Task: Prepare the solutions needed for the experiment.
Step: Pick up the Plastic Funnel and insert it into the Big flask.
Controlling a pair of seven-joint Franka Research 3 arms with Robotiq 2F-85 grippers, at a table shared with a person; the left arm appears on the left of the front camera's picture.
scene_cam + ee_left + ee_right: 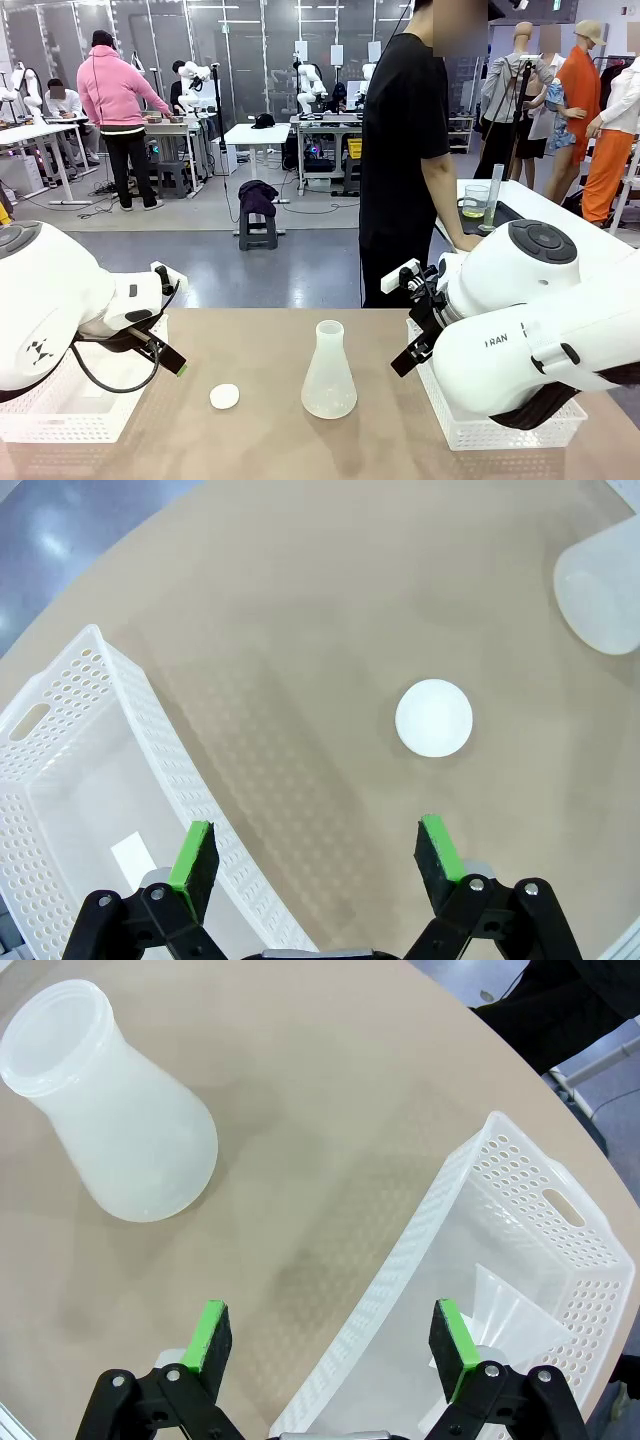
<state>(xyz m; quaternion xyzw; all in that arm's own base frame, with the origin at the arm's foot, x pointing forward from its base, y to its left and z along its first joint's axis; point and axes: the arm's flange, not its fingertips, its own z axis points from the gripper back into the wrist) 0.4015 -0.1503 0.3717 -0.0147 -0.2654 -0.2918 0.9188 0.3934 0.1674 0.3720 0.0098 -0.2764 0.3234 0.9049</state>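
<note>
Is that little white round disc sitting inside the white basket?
No, the disc lies on the bare tabletop, outside the basket wall.

Dark letters "RAN", start of the word cut off, read on the white shell of the right arm (520, 335); a small dark logo mark sits on the left arm (45, 300).

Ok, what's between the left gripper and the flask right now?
The small white disc, lying flat on bare tabletop. The left wrist view shows it ahead of the open left gripper, with the flask beyond.
</note>
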